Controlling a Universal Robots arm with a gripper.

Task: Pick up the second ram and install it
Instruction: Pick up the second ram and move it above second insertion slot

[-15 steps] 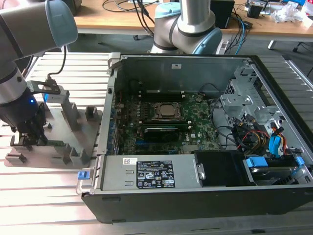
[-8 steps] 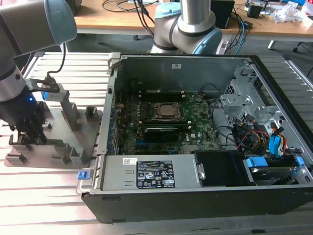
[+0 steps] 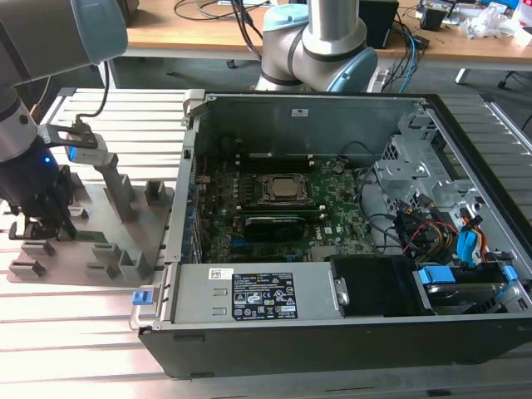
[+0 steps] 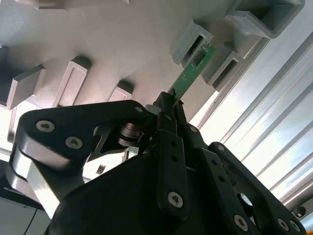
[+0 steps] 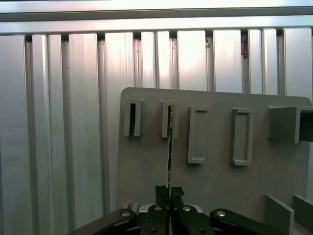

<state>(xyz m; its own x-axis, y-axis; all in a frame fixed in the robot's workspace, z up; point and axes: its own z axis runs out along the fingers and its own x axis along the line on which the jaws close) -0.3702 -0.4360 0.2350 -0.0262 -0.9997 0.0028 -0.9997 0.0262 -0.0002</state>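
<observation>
The second ram (image 4: 192, 72) is a slim green stick standing on edge, its far end clear above a slot block of the grey plastic holder (image 4: 112, 44). In the first wrist view the ram (image 5: 170, 147) appears edge-on as a thin line running from the fingers out over a slot block. My gripper (image 4: 169, 104) is shut on the ram's middle, with one black finger on each face of it. In the exterior view the gripper (image 3: 40, 223) hangs low over the holder (image 3: 100, 212), at that view's left.
An open computer case (image 3: 249, 301) lies at the exterior view's right of the holder, with the green motherboard (image 3: 332, 218) and its square processor socket (image 3: 283, 189) inside. Cables and blue drive parts (image 3: 465, 249) crowd the case's far right. Everything rests on a ribbed aluminium table (image 5: 58, 122).
</observation>
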